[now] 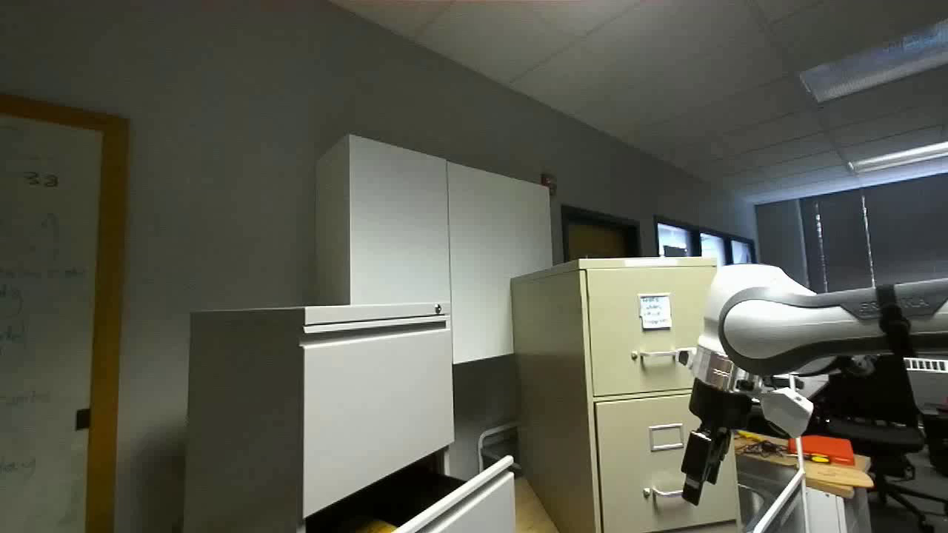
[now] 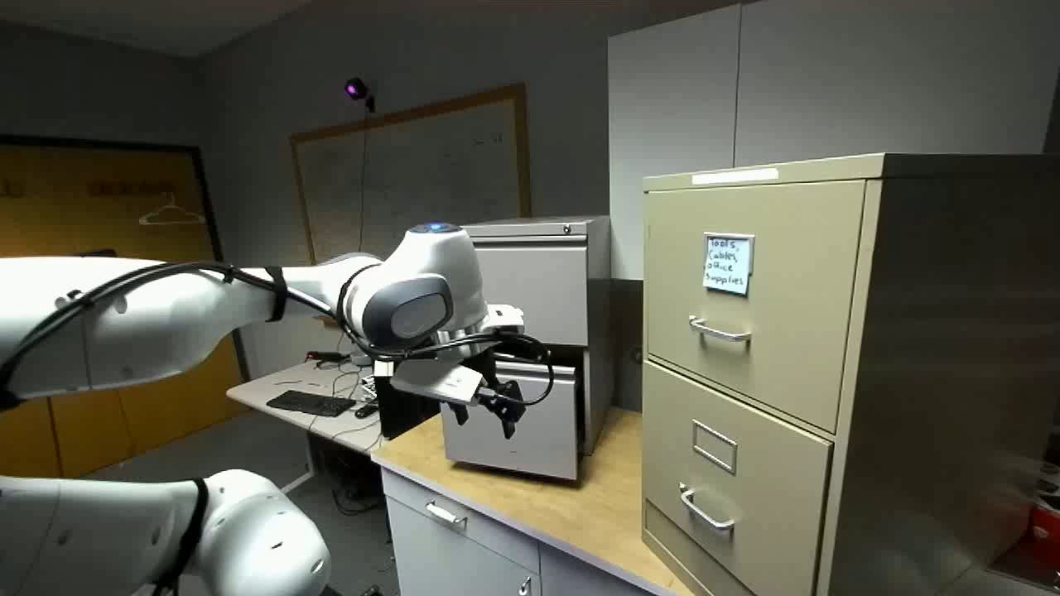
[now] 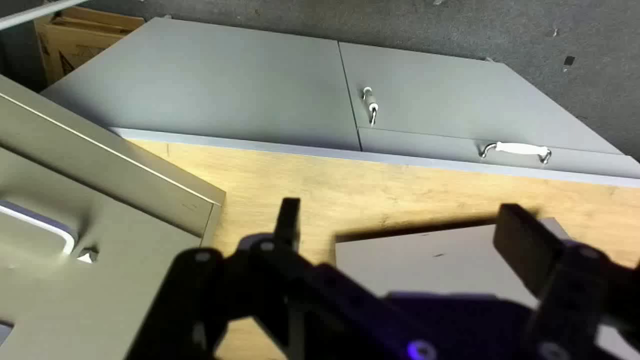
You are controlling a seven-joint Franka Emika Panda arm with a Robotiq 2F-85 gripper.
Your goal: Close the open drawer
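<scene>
The drawer (image 1: 485,503) is a light grey-white drawer pulled out from the pale cabinet (image 1: 244,414), below its closed flat upper panel. Its dark inside shows in an exterior view, with something yellow partly visible in it. Its plain front (image 2: 546,439) also shows in an exterior view, partly behind the gripper, and in the wrist view (image 3: 425,260). My gripper (image 2: 484,426) is open and empty, pointing down in front of the drawer front. In an exterior view the gripper (image 1: 702,488) is apart from the drawer. In the wrist view the fingers (image 3: 400,205) are wide apart.
A beige filing cabinet (image 2: 745,364) with handles stands beside the pale cabinet, on the same wooden countertop (image 2: 613,497). Grey base cabinets (image 3: 240,90) with handles are below the countertop. A desk (image 2: 290,385) with a keyboard stands behind the arm. White wall cabinets (image 1: 496,252) hang above.
</scene>
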